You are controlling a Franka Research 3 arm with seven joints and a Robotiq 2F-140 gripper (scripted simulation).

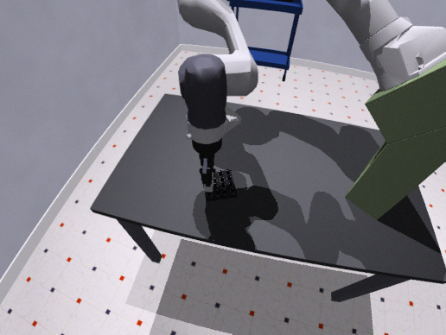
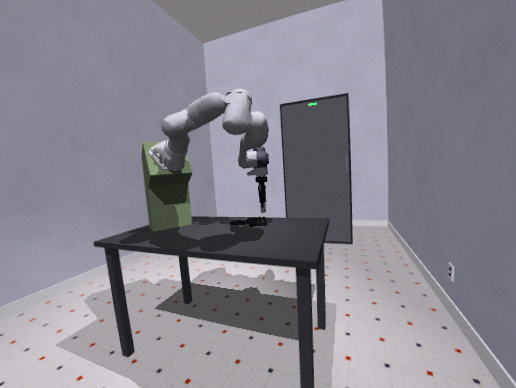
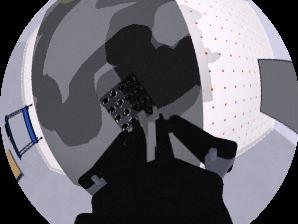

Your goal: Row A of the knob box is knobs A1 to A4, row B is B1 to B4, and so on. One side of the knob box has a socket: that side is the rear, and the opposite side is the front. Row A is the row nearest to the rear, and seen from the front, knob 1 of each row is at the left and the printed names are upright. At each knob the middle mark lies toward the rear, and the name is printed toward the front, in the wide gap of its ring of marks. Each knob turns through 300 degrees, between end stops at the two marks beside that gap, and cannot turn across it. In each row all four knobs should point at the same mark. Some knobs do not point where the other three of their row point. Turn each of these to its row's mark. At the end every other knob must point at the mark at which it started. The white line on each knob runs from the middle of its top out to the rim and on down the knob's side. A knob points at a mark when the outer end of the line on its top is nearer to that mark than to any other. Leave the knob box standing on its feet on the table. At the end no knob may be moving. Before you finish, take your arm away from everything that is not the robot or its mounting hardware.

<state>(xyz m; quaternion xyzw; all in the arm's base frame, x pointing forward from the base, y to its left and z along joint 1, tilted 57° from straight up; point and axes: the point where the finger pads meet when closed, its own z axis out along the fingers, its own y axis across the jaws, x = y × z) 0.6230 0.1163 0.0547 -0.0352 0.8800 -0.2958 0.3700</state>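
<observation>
The knob box (image 1: 226, 186) (image 2: 257, 221) (image 3: 124, 102) is small and dark and stands on the black table. Its rows of black knobs show best in the wrist view, with pale marks around them. The white lines and printed names are too small to read. Part of its top lies in the arm's shadow. My gripper (image 1: 208, 189) (image 2: 263, 211) (image 3: 150, 114) points down, its fingertips a little apart, with nothing seen between them. In the exterior view they are a small way above the box. In the wrist view they overlap the box's near edge and hide part of it.
The black table (image 1: 143, 164) (image 2: 295, 240) carries the box left of its middle in the top view. A green pedestal (image 1: 402, 129) (image 2: 170, 205) bears the arm. A blue cart (image 1: 270, 58) (image 3: 31, 125) stands beyond the table. A grey door (image 2: 317, 175) is in the wall behind.
</observation>
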